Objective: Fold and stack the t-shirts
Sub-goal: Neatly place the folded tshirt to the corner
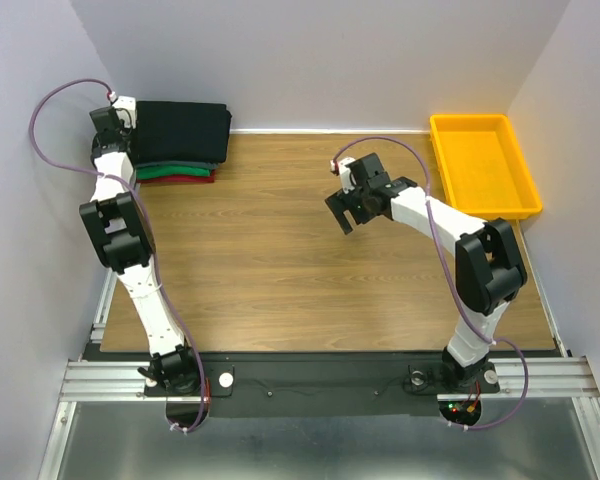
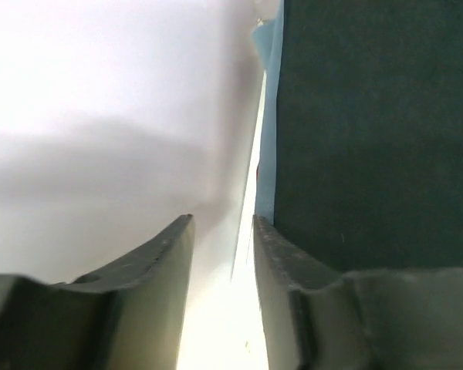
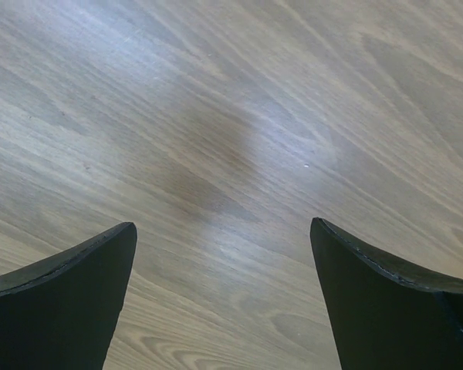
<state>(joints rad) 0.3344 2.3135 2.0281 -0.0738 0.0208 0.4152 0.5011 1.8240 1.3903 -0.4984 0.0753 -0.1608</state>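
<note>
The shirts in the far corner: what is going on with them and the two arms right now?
The shirts lie folded in one stack at the table's far left corner, black on top, green and red below. The left gripper sits at the stack's left edge by the wall, jaws slightly apart, nothing visible between them. The right gripper hangs wide open over the middle of the table, holding nothing. A yellow bin stands at the far right.

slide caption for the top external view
Folded black t-shirt tops the t-shirt stack in the table's far-left corner, left gripper beside it; right gripper open over mid-table, yellow bin far right.
</note>
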